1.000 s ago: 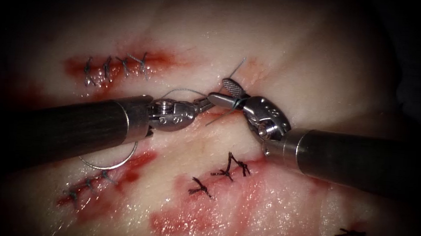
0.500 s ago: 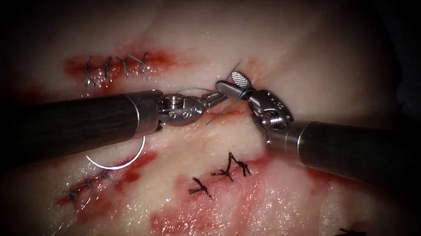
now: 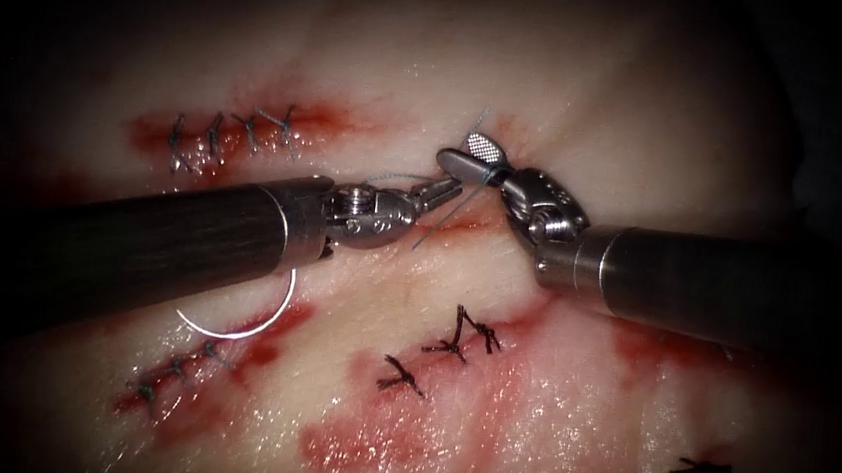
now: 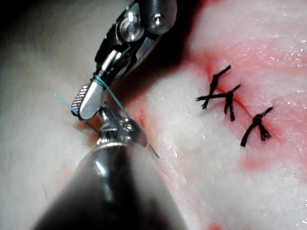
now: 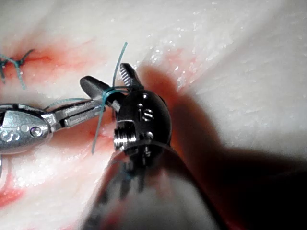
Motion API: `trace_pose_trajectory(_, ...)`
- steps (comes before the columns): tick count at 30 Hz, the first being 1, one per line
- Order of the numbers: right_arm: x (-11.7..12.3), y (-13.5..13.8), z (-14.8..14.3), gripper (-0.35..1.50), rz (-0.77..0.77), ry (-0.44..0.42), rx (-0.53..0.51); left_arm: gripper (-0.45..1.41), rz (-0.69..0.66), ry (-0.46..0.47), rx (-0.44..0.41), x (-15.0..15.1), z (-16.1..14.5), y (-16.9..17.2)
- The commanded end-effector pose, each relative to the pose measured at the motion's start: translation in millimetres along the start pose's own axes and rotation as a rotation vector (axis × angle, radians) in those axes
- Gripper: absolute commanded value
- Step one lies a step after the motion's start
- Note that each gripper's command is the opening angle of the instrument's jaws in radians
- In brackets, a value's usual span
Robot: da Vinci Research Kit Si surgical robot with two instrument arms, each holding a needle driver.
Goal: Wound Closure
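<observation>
Endoscope view: my right hand [image 3: 475, 157] spread apart w/ thread [image 3: 439, 220] looped round it; left hand [image 3: 442, 190] clamped on thread. Needle [image 3: 234, 324] lies free on tissue [image 3: 591, 110], left of cut [image 3: 462, 227]. Knot-tying, I judge; next needs slack control.

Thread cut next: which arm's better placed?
Probably right: only it cuts, and the right tool, open, has the thread across one jaw near the hinge. The left tool seems shut on the thread. The needle lies free on the tissue under the left shaft.
</observation>
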Motion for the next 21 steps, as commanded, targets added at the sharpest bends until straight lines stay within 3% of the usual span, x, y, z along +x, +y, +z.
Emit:
trace_pose_trajectory(1,-0.2,-0.2,1.1,0.66,0.009,-0.006,-0.003,-0.45,0.001,0.003,0.001,0.1,0.9,-0.4)
trace_pose_trajectory(12,0.2,-0.5,2.3,0.63,0.017,0.022,-0.003,-0.45,0.002,0.006,-0.001,-0.1,1.0,-0.6)
trace_pose_trajectory(13,0.3,-0.6,2.4,0.53,0.026,0.030,0.000,-0.45,0.002,0.006,-0.001,-0.1,1.0,-0.6)
trace_pose_trajectory(14,0.3,-0.8,2.5,0.26,0.009,0.031,-0.003,-0.45,0.002,0.007,-0.001,-0.2,1.0,-0.6)
trace_pose_trajectory(15,0.3,-0.9,2.6,-0.16,-0.008,0.032,-0.005,-0.45,0.002,0.007,-0.001,-0.2,1.0,-0.6)
trace_pose_trajectory(16,0.2,-1.2,2.6,-0.35,-0.019,0.033,-0.008,-0.45,0.002,0.007,-0.002,-0.2,0.9,-0.6)
trace_pose_trajectory(21,0.4,-2.4,2.5,-0.35,-0.047,0.031,-0.020,-0.45,0.005,0.012,-0.006,-0.5,0.4,-0.6)
